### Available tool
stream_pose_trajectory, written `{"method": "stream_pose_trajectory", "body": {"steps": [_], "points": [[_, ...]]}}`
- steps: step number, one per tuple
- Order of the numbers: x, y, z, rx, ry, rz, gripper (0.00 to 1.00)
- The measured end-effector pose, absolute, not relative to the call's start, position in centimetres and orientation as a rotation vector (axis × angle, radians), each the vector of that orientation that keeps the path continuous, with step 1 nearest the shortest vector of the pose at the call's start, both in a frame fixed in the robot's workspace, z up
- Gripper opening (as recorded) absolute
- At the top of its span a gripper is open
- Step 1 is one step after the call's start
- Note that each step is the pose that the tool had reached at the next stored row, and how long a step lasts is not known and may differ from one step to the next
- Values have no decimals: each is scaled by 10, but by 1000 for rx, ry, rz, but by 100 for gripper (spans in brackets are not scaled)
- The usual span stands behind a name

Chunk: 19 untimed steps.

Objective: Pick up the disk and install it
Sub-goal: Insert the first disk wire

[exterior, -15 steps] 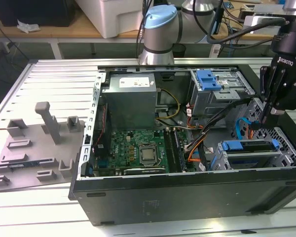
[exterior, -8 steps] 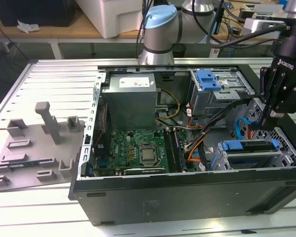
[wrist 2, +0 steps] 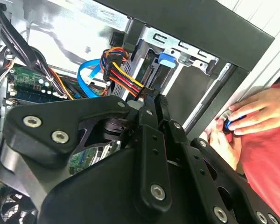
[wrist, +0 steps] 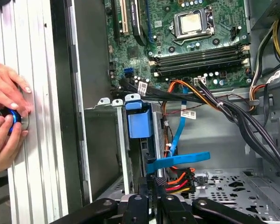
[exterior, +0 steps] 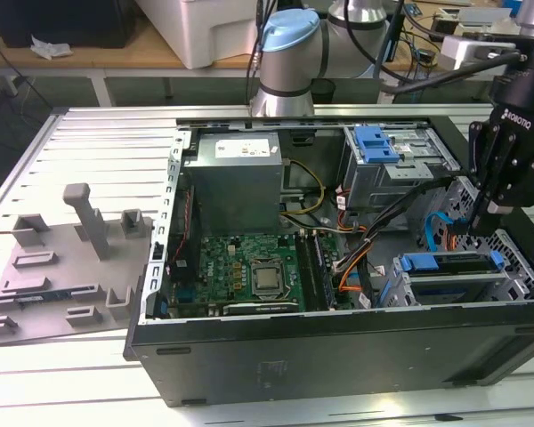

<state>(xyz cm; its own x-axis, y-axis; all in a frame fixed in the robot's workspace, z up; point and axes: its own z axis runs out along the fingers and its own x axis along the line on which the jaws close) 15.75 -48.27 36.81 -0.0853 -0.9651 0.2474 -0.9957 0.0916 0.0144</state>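
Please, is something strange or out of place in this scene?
Yes. A person's hands lie on the table just beside the open computer case, around a small blue object, while the gripper hangs inside the case. Nothing looks spilled or broken.

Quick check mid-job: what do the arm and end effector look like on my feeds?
The arm has rounded silver-grey joints with light-blue caps, and a black cable runs beside it. The end effector is matt black with small white lettering. In both wrist views it is built of jointed links studded with silver screws.
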Motion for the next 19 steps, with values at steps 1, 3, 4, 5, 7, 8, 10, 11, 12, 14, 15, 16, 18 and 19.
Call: {"method": "stream_pose_trajectory", "body": {"steps": [1, 3, 4, 5, 7, 8, 10, 11, 12, 14, 15, 16, 18, 19], "points": [[157, -483, 368, 1988, -2166, 232, 17], [156, -485, 368, 2018, -2161, 221, 17], [156, -485, 368, 2026, -2163, 217, 17], [156, -486, 368, 2031, -2166, 214, 17], [154, -490, 368, 2048, -2181, 201, 17], [154, -492, 368, 2055, -2188, 193, 17], [151, -498, 368, 2072, -2208, 176, 17], [151, -500, 368, 2075, -2212, 171, 17], [151, -500, 368, 2075, -2212, 171, 17], [151, -500, 368, 2075, -2212, 171, 17], [151, -500, 368, 2075, -2212, 171, 17], [151, -500, 368, 2075, -2212, 171, 17], [151, -500, 368, 2075, -2212, 171, 17], [151, -500, 368, 2075, -2212, 171, 17]]}}
